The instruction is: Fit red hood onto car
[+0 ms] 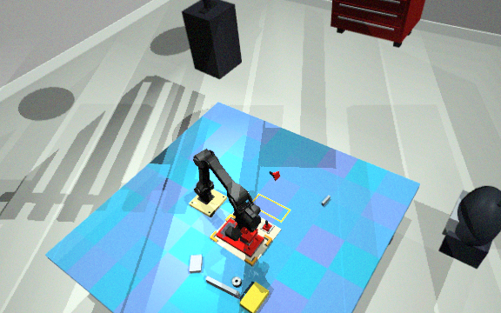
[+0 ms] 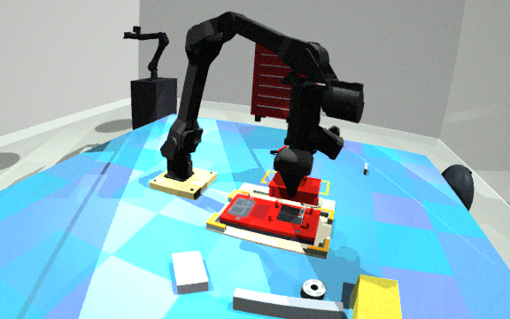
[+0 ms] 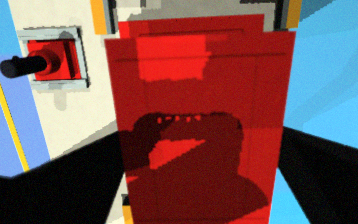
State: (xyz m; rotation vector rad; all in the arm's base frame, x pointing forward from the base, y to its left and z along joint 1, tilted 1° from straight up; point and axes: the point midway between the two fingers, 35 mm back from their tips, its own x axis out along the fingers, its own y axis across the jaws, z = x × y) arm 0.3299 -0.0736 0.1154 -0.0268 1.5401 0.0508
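A red hood [image 3: 195, 100], a black gripper [image 2: 291, 188], and a table [image 2: 414, 248] patched in blues and violet.

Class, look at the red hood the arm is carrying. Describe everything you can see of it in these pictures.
The hood is a plain red, box-like shell with a flat top, plastic in look. The gripper is shut on it, black fingers pressing its two sides. It is held roughly level right above the red car chassis in its jig, not yet seated. Its corner holes are not visible.
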